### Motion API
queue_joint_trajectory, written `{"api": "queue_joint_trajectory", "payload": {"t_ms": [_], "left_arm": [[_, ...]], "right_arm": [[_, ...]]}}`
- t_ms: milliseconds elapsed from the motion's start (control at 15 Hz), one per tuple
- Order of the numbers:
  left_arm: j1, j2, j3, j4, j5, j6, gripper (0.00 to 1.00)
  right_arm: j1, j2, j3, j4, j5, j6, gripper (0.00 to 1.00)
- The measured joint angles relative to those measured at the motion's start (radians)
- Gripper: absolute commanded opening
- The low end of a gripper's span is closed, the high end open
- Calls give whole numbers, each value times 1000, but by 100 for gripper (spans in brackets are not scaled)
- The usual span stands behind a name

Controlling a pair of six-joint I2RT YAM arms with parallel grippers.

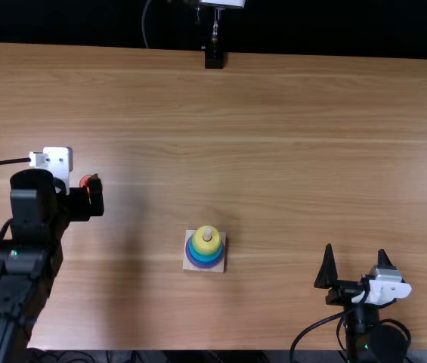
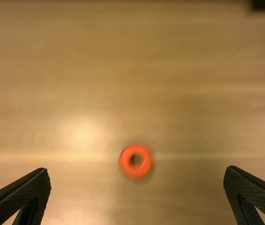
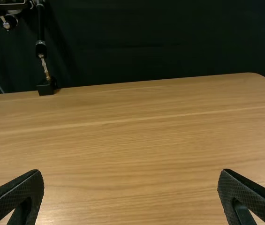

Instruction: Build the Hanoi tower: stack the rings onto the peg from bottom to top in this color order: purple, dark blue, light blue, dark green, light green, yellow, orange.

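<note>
Wooden worktop [image 1: 289, 113] carries the ring stack [image 1: 205, 255]. Right fingers [image 1: 355, 249], spread empty, sit right of the stack; left fingers [image 2: 138, 169], likewise spread, are nearer the orange ring [image 2: 125, 161], which lies beneath their gap, left of and beyond the stack.

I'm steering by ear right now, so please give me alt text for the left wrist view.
Orange ring lying flat on the wooden table, seen between the widely parted jaws of the left gripper and touching neither. Part of a dark object shows farther off.
</note>
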Motion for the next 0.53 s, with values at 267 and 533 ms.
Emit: {"api": "queue_joint_trajectory", "payload": {"t_ms": [267, 533], "left_arm": [[40, 304, 156, -86, 2, 0, 100], [39, 468, 288, -129, 27, 0, 100]], "right_arm": [[0, 0, 0, 0, -1, 0, 100], [0, 0, 0, 0, 0, 0, 100]]}}
